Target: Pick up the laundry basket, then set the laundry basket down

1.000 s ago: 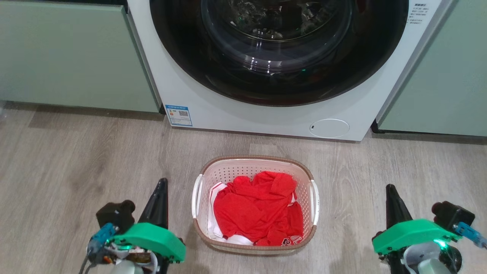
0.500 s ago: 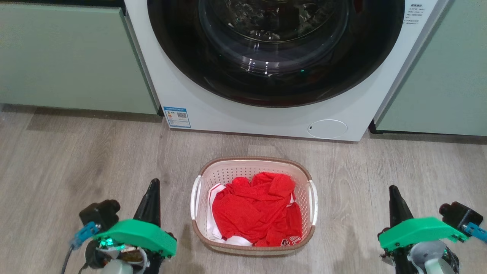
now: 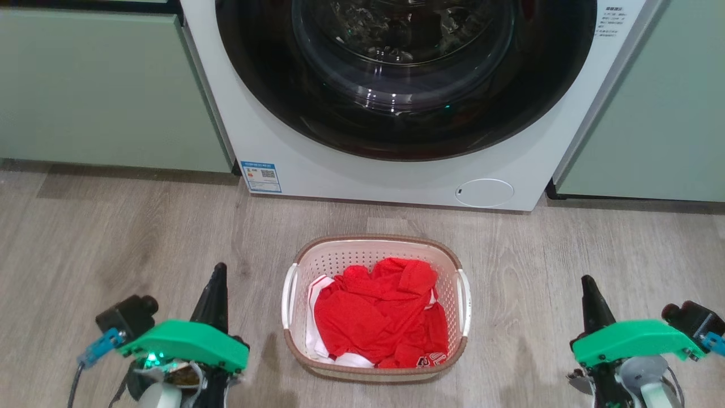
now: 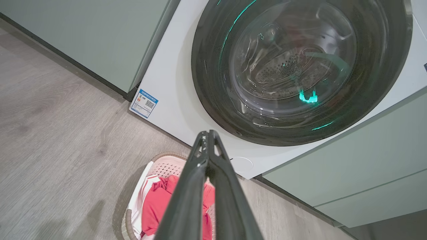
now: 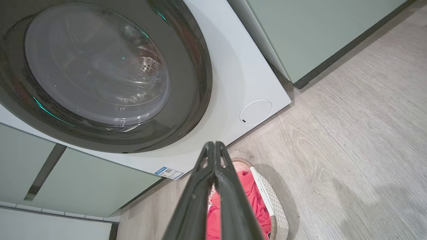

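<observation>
Home laundry corner.
Front-loading washing machine (image 3: 351, 175) built in between pale green cabinets (image 3: 107, 90); grey wood-look floor (image 3: 113, 238); basket (image 3: 362, 256) of red clothes (image 3: 374, 317) in front.

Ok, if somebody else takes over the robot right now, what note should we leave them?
Left gripper: jaws shut, empty, left of the basket, not touching it.
Right gripper: jaws shut, empty, farther off on the basket's right.
Basket: on the floor in front of the washer, red clothes inside.
Done: no lift shows; nothing is held.
Left: probably open the jaws, take the handles, lift, then set it down.
</observation>
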